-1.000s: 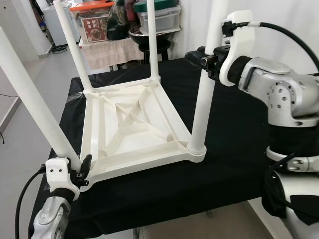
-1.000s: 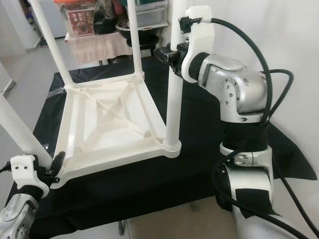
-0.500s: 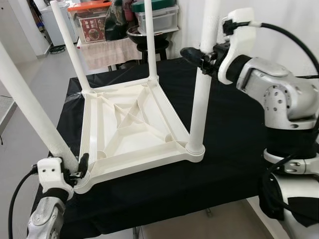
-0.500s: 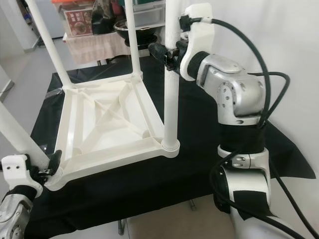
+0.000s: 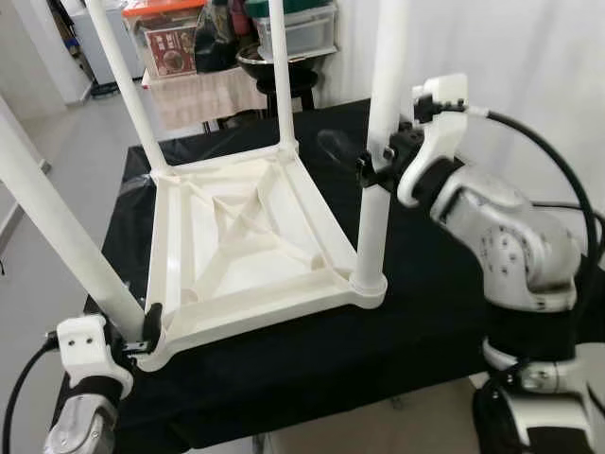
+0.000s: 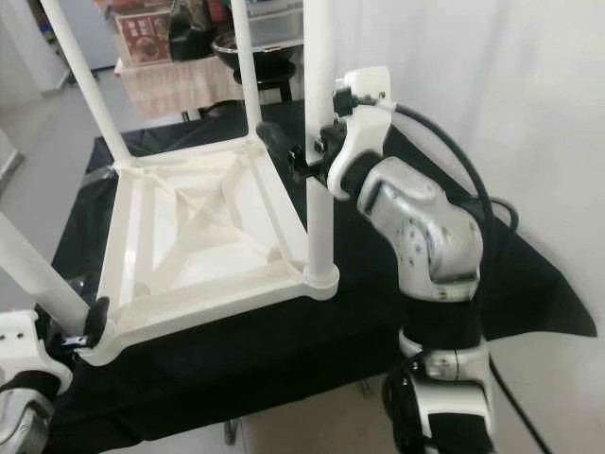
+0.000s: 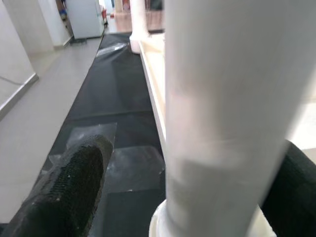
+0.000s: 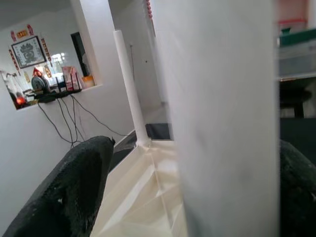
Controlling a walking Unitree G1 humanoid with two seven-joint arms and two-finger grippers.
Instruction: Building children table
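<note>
Inverted white children's table (image 5: 250, 241) set on the black-draped bench (image 5: 435, 284).
Its near-right leg (image 5: 376, 180) is straddled by the right end effector (image 5: 371, 168); its near-left leg (image 5: 66, 236) is straddled by the left end effector (image 5: 142, 333) at its base.

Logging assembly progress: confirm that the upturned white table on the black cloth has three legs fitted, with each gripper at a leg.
Not three: the left eye view shows four legs fitted on the upturned table. The rest holds: the black cloth lies under it, the left gripper and the right gripper each at a leg.
</note>
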